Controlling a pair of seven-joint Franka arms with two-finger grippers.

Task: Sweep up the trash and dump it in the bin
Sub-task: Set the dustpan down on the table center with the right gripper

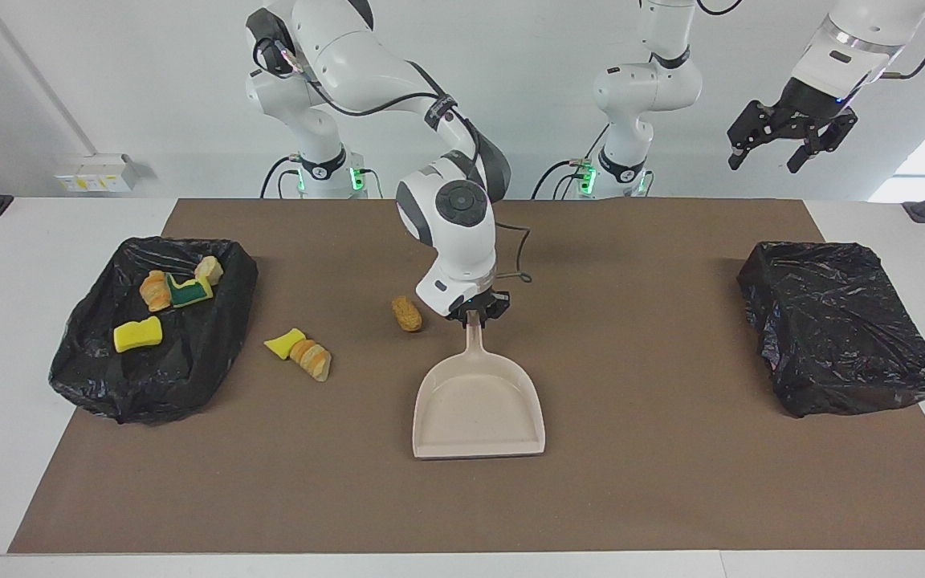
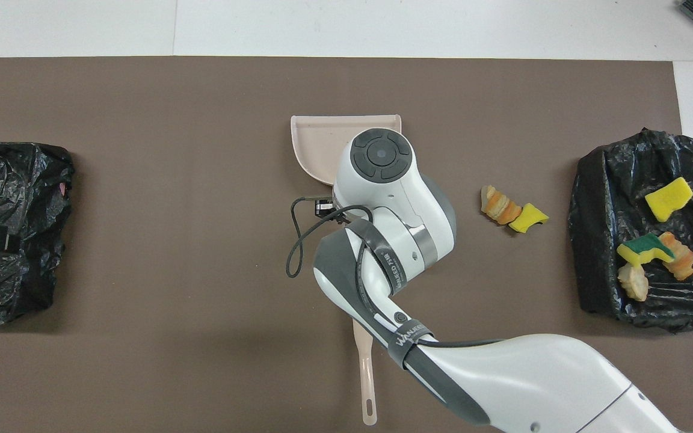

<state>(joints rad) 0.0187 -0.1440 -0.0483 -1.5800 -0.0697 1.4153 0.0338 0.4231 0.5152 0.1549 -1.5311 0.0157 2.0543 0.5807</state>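
Note:
The beige dustpan (image 1: 478, 405) lies flat on the brown mat near the table's middle, its handle pointing toward the robots. My right gripper (image 1: 476, 313) is shut on the top of that handle; in the overhead view the arm covers it and only the dustpan's mouth (image 2: 322, 141) shows. A tan bread roll (image 1: 407, 314) lies on the mat beside the gripper. A yellow sponge chunk (image 1: 283, 343) and a croissant (image 1: 311, 360) lie between the dustpan and the black-lined bin (image 1: 189, 361), which holds several trash pieces. My left gripper (image 1: 780, 148) waits open, high above its end of the table.
A second black-bagged bin (image 1: 840, 329) stands at the left arm's end. A beige brush handle (image 2: 366, 373) sticks out from under the right arm, nearer to the robots than the dustpan. The brown mat (image 1: 671, 482) covers most of the white table.

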